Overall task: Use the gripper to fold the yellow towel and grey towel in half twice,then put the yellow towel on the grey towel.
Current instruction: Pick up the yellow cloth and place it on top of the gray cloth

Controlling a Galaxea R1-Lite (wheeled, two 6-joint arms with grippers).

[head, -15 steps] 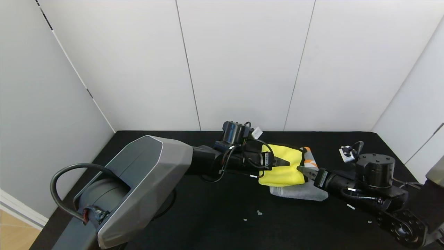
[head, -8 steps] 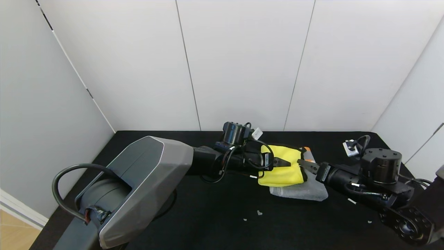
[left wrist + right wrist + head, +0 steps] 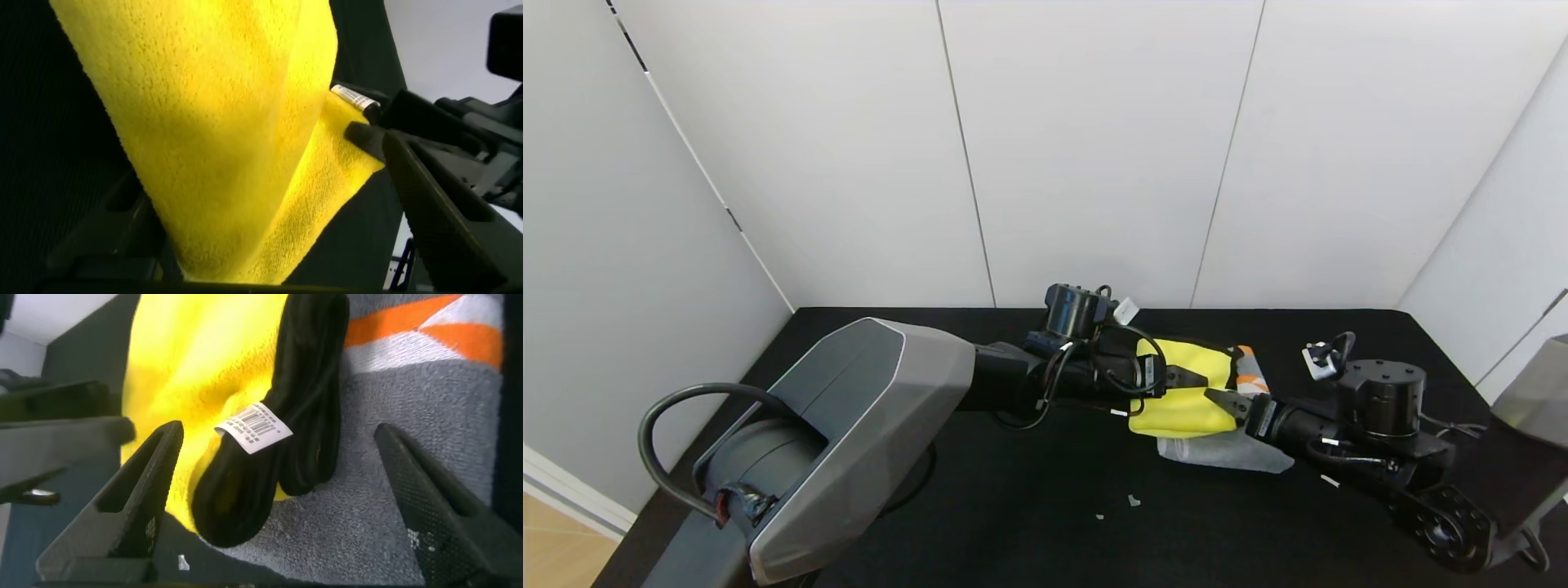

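Note:
The folded yellow towel [image 3: 1186,400] lies on top of the folded grey towel [image 3: 1235,454], whose orange shapes [image 3: 1246,379] show at the far end. My left gripper [image 3: 1191,379] reaches over the yellow towel from the left, open, its fingers spread wide on either side of the yellow cloth [image 3: 221,122]. My right gripper [image 3: 1218,398] comes in from the right, open. In the right wrist view its fingers [image 3: 143,486] straddle the yellow towel's dark-trimmed corner with the white tag [image 3: 253,427], without pinching it, above the grey towel [image 3: 392,474].
The black table [image 3: 1013,490] carries a few small white scraps [image 3: 1134,501] near its middle. White wall panels close the back and both sides. My left arm's big grey link [image 3: 849,425] fills the near left.
The right arm rose briefly, then came back down and moved left towards the yellow towel's corner. Both grippers' jaws spread a little wider. The towels stayed stacked.

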